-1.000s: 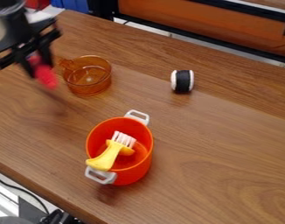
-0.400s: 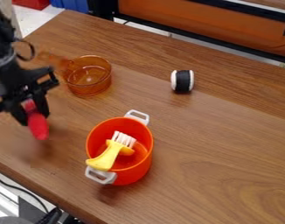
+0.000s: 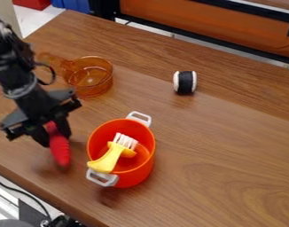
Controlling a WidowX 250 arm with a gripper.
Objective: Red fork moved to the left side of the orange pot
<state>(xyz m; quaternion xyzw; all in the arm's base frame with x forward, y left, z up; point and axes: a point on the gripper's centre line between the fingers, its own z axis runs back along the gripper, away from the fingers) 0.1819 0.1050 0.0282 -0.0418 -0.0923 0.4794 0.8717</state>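
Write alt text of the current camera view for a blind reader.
A black robot pincer holds a long red fork left of a round orange pot; a yellow brush with white bristles leans inside. Beyond sit a transparent amber cup and a black-and-white cylinder on a brown wooden table.

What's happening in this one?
A black robot arm has a red fork gripped in its gripper, pointing down just to the left of the orange pot as the camera sees it. The fork has not been let go, and whether its lower end touches the table is hard to tell. A yellow brush with white bristles rests in the pot. Behind them are a clear amber pan and a black-and-white roll.
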